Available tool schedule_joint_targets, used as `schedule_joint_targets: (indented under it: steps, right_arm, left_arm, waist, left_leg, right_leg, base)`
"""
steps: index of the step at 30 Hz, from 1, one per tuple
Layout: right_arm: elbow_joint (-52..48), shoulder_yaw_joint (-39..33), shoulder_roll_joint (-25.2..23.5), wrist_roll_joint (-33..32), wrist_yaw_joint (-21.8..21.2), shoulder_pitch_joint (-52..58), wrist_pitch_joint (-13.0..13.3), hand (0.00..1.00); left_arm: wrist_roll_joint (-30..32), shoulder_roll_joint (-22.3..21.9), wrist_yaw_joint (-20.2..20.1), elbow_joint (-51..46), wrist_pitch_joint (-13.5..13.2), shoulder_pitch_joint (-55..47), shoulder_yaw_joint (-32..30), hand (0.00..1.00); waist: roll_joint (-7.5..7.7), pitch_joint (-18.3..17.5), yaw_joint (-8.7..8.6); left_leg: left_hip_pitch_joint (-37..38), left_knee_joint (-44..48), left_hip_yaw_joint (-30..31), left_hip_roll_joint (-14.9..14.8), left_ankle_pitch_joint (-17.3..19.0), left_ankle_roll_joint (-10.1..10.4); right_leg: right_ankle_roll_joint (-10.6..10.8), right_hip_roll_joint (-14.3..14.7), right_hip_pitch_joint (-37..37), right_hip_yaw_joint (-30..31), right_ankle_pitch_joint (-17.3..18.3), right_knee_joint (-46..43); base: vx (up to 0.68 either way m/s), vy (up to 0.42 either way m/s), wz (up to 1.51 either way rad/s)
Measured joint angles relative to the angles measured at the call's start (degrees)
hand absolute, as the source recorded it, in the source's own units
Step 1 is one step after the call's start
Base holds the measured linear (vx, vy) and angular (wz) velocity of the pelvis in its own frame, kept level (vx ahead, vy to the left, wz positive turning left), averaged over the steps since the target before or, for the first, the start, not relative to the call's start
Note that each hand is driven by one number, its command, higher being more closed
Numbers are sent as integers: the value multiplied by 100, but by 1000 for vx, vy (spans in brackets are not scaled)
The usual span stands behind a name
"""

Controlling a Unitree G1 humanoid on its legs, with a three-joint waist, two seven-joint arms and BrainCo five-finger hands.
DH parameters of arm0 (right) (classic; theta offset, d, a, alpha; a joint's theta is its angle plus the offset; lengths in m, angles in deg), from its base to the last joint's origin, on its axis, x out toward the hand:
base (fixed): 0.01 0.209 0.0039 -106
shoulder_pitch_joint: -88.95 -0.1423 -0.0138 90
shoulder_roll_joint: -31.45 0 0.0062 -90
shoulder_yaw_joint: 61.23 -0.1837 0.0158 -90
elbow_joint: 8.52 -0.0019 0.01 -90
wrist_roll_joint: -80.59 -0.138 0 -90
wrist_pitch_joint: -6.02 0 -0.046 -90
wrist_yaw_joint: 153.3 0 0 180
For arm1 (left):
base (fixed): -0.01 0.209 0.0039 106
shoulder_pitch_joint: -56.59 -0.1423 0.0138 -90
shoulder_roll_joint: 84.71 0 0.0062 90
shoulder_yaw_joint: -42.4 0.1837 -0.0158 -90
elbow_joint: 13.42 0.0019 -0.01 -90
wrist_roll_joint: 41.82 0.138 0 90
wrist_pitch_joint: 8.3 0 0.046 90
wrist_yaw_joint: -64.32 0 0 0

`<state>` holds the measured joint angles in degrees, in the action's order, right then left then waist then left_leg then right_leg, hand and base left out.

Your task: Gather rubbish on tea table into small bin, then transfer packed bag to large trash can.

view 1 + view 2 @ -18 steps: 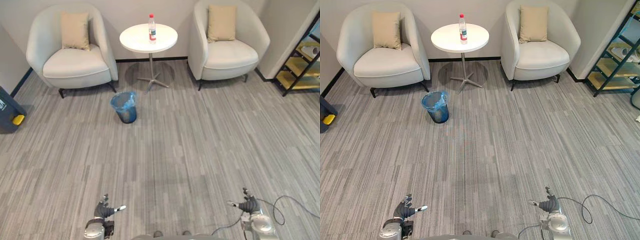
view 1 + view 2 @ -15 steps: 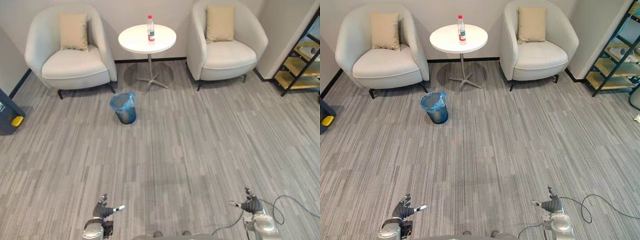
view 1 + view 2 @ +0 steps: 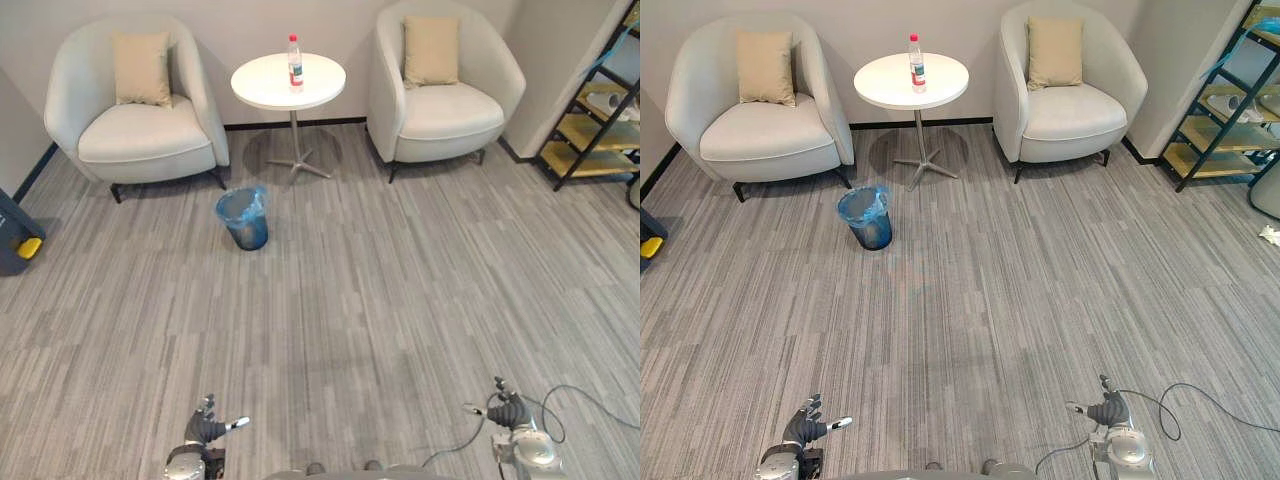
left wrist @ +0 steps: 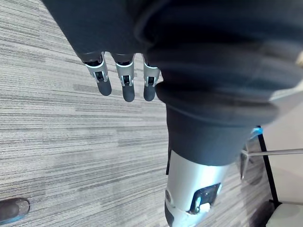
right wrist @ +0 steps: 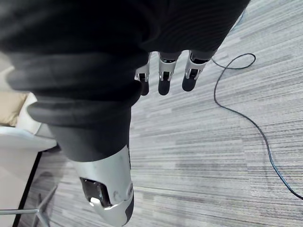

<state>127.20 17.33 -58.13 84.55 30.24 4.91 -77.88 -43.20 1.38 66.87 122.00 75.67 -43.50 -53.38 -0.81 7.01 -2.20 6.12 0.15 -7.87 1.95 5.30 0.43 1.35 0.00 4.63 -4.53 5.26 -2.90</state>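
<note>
Since the earlier frames the whole view has shifted, so the camera has moved; the furniture keeps its layout, and both hands sit lower in the eye views.

1. Left hand (image 3: 207, 430): low over the grey striped carpet (image 3: 350, 280) near the robot. Its fingers (image 4: 123, 87) are straight and spread apart, with the thumb out to the side. It holds nothing.
2. Right hand (image 3: 508, 412): low over the carpet on the robot's right. Its fingers (image 5: 163, 80) are straight and apart. It holds nothing.
3. Rubbish: a plastic bottle (image 3: 295, 63) with a red cap stands upright on the round white surface (image 3: 270, 85) at the far side of the room, well apart from both hands.
4. Small bin (image 3: 243, 217): lined with a blue bag, upright on the carpet, in front of the surface and slightly to its left.
5. Seating: one pale armchair (image 3: 135, 130) left of the surface and one pale armchair (image 3: 440, 100) right of it, each with a beige cushion against its back.
6. Large trash can (image 3: 15, 235): dark grey with a yellow part, at the left edge, partly cut off.
7. Shelf rack (image 3: 590, 130): black frame with yellow shelves, at the right edge.
</note>
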Motion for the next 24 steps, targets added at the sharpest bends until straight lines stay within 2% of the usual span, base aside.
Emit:
schedule_joint_targets:
  steps: [2,6,9,10,11,12,13,15,17,19,21,22,23,24]
  right_arm:
    - [0,0,-2,-57,0,-15,-1,0]
    - [-1,-1,-7,-121,4,-187,-11,0]
    - [-8,-1,-8,-131,10,-366,-12,0]
    - [-13,-1,-16,-151,10,-417,-27,0]
    - [-19,-1,-15,-158,10,-430,-36,0]
    - [-82,8,-18,-159,11,-429,-45,0]
    - [-140,19,-27,-159,11,-419,-49,0]
    - [-259,106,-49,-158,8,-345,-82,0]
    - [-317,117,-49,-158,11,-328,-133,0]
    - [-487,124,-23,-160,12,-374,-136,0]
    - [-536,234,130,-160,15,-486,-135,0]
    - [-624,284,166,-160,16,-509,-134,0]
    - [-707,310,166,-157,16,-464,-132,0]
    - [-779,307,195,-158,26,-346,-136,0]
  left_arm:
    - [-10,1,0,-3,0,9,0,0]
    - [-18,4,1,-196,9,-8,-8,0]
    - [-23,7,7,-474,11,5,-10,0]
    - [-27,16,15,-650,10,12,-12,0]
    - [-27,18,16,-696,7,13,-12,0]
    - [-29,22,21,-719,8,18,-9,0]
    - [-30,34,22,-721,9,18,-2,0]
    - [-30,119,56,-728,20,75,21,0]
    - [-35,195,133,-727,57,122,65,0]
    - [-73,203,166,-727,63,260,63,0]
    - [-155,112,236,-728,60,546,65,0]
    - [-172,92,274,-727,56,662,64,0]
    - [-211,104,290,-726,46,730,64,0]
    - [-207,78,295,-713,44,745,66,0]
  waist:
    - [0,3,0]
    - [-27,97,56]
    - [-89,147,145]
    - [-90,180,148]
    - [-83,203,151]
    - [-73,263,144]
    - [-74,305,134]
    - [-7,400,78]
    - [20,430,49]
    - [-33,490,-35]
    - [-350,733,-62]
    - [-376,755,-98]
    - [-292,734,-173]
    - [-249,742,-275]
  left_leg:
    - [-106,60,-27,-8,34,-47]
    - [-376,491,-218,-89,353,-64]
    - [-731,951,-384,-149,704,-137]
    - [-855,1195,-415,-128,882,-199]
    - [-865,1269,-426,-105,950,-225]
    - [-823,1359,-440,-61,1092,-297]
    - [-811,1411,-436,-48,1170,-323]
    - [-538,1504,-290,30,1402,-436]
    - [-299,1458,-143,33,1531,-390]
    - [-3,1177,8,-89,1567,-319]
    - [397,946,47,-528,1610,-115]
    - [465,944,88,-620,1591,51]
    - [605,971,183,-655,1595,274]
    - [779,1162,319,-742,1692,444]
  right_leg:
    - [-2,2,-91,12,-2,-10]
    - [-16,43,-241,162,13,-62]
    - [-14,52,-666,313,288,-561]
    - [91,-19,-974,321,630,-1171]
    - [159,-64,-1098,302,763,-1478]
    - [249,-145,-1349,226,978,-2166]
    - [271,-203,-1499,145,1028,-2575]
    - [269,-436,-2171,-91,1115,-4285]
    - [235,-536,-2480,-269,1319,-4648]
    - [222,-502,-2851,-462,1442,-4416]
    - [126,-204,-3285,-695,1253,-3603]
    - [128,-136,-3521,-707,944,-3139]
    - [64,-109,-3677,-564,352,-2445]
    - [-164,-124,-3674,-459,-628,-2318]
  base:
    - [10,6,-5]
    - [29,24,-27]
    - [70,44,-31]
    - [103,54,-12]
    - [149,65,-12]
    - [117,48,-8]
    - [145,57,-1]
    - [250,35,22]
    - [425,-14,32]
    - [561,-76,33]
    - [409,-102,25]
    - [585,-153,45]
    - [804,-232,65]
    - [843,-249,51]
